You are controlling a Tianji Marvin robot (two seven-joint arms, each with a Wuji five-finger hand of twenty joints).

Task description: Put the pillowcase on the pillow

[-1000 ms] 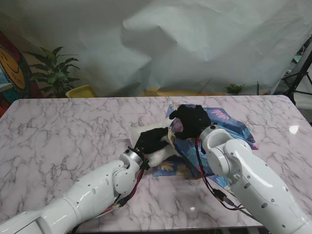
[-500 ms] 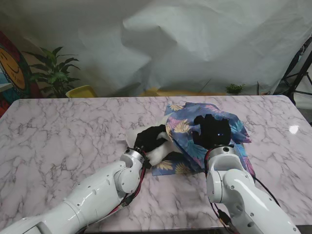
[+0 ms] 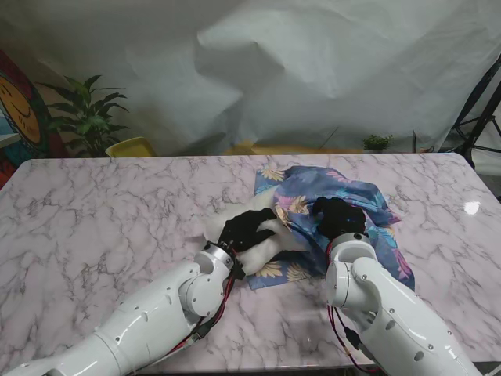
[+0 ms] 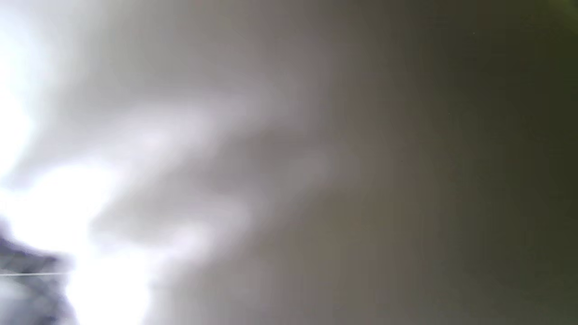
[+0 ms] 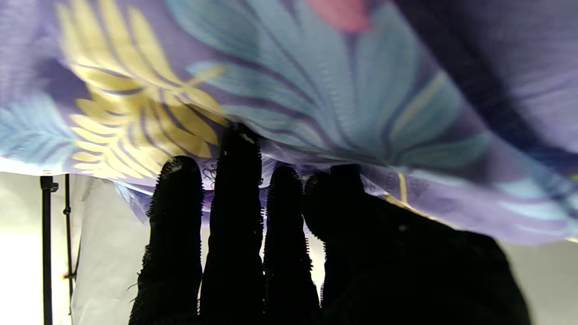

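The left hand (image 3: 248,228) has its fingers closed on the white pillow (image 3: 266,247), while the right hand (image 3: 337,216) has come down on the floral pillowcase (image 3: 344,189), its fingers (image 5: 235,189) closing at the cloth, grip unclear.

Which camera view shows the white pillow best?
The stand view: the pillow lies under the left robot hand, beside the floral pillowcase. The left wrist view is only a blur; the right wrist view shows pillowcase fabric and the right robot hand, no pillow.
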